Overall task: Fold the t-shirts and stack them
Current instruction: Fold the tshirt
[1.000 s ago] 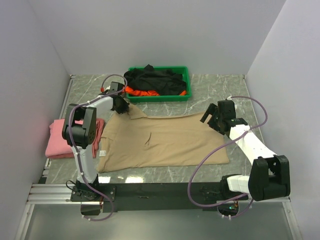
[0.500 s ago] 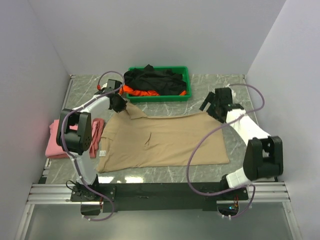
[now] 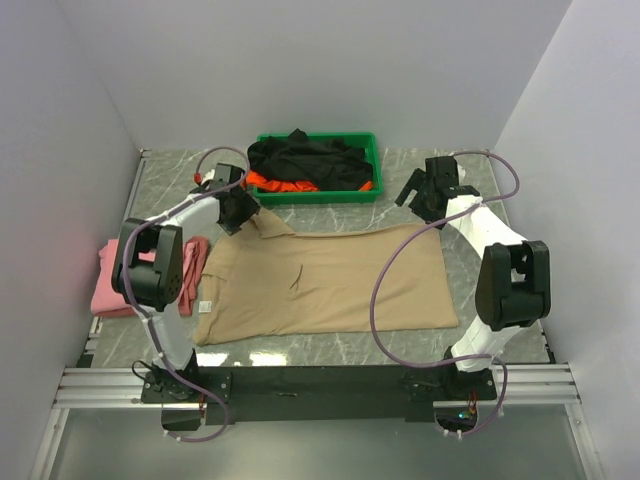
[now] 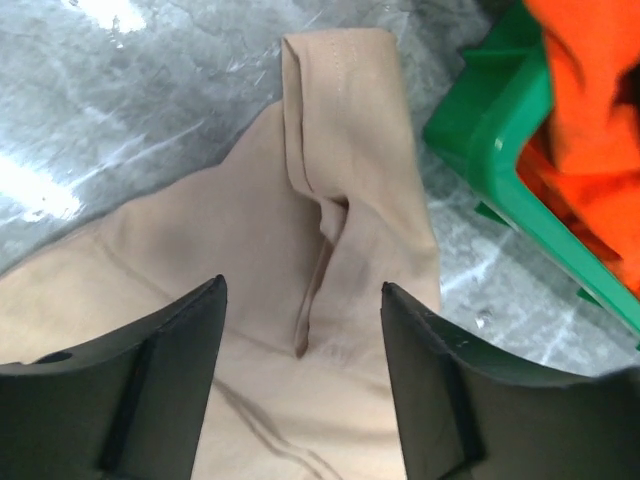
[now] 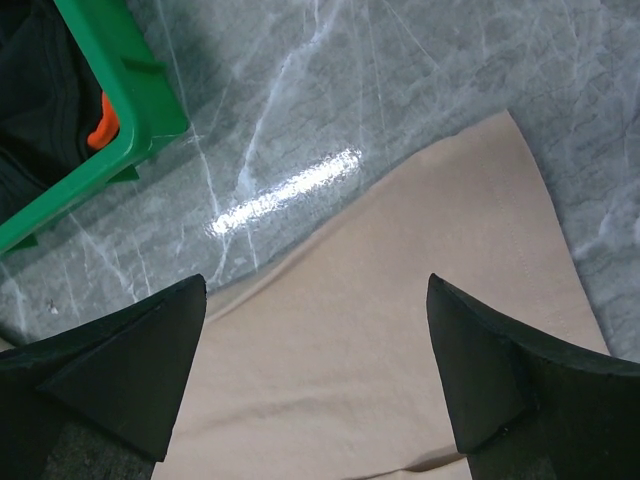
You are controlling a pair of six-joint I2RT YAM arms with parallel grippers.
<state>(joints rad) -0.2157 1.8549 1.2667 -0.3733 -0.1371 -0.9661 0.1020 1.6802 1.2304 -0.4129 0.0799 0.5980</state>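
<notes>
- Beige t-shirt (image 3: 330, 280) lies spread on the tabletop (image 3: 165, 180) beneath both pairs of jaws; its sleeve (image 4: 345, 130) is doubled over itself straight below the left jaws
- Left jaws stand apart and hold nothing, the creased sleeve in the gap under them
- Right jaws are spread wide and empty, above the shirt's far corner (image 5: 500, 160)
- Pink t-shirt (image 3: 125, 275) sits folded left of the left jaws; black t-shirt (image 3: 310, 160) and orange t-shirt (image 3: 280, 184) are heaped in the green tray (image 3: 372, 175) just beyond them
- Risk: closing on the doubled sleeve would probably pinch both layers and fold the crease in
- Risk: the tray wall is close beside the left jaws, so a swing that way could knock it
- Risk: a shallow nip at the corner may let the soft cloth slip, skewing the fold
</notes>
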